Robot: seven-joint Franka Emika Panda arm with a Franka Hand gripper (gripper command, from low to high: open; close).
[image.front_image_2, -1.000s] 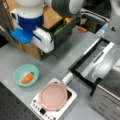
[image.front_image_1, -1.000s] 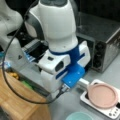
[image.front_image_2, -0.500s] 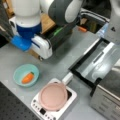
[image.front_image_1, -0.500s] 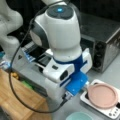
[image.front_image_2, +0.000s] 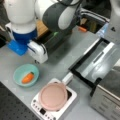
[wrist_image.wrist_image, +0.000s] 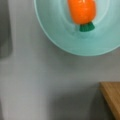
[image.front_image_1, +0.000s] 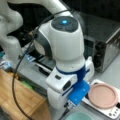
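A teal bowl [image.front_image_2: 17, 72] sits on the grey table at a front view's left, with an orange carrot [image.front_image_2: 27, 77] lying in it. The wrist view shows the same bowl [wrist_image.wrist_image: 57, 37] at the top, the carrot [wrist_image.wrist_image: 81, 10] with its green stub pointing down. My gripper [image.front_image_2: 38, 56], a white hand with a blue mount, hangs just above and behind the bowl; its fingers do not show in the wrist view. In a front view the hand [image.front_image_1: 68, 103] hovers over the bowl's rim [image.front_image_1: 80, 116].
A pink pan [image.front_image_2: 53, 96] rests on a white induction cooktop beside the bowl. A toaster oven [image.front_image_2: 107, 100] stands at the right with its door [image.front_image_2: 96, 60] folded open. A wooden cabinet stands nearby, its corner [wrist_image.wrist_image: 111, 97] in the wrist view.
The arm has moved down and toward the teal bowl, and its wrist now fills more of a front view. The bowl, carrot and pan have stayed put.
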